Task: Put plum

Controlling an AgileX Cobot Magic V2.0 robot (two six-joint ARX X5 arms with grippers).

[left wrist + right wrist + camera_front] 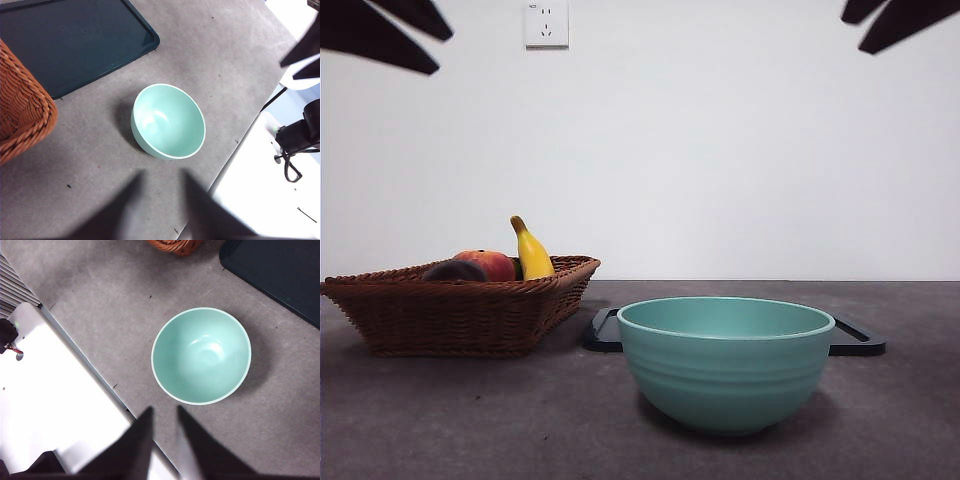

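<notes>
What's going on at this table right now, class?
Nothing is being handled yet. Both arms wait above the table: the left gripper and the right gripper hang nearly closed over the empty green bowl, holding nothing. The plum lies in the wicker basket beside a red-orange fruit and a banana. A dark tray sits behind the bowl. The plum has not been picked up.
</notes>
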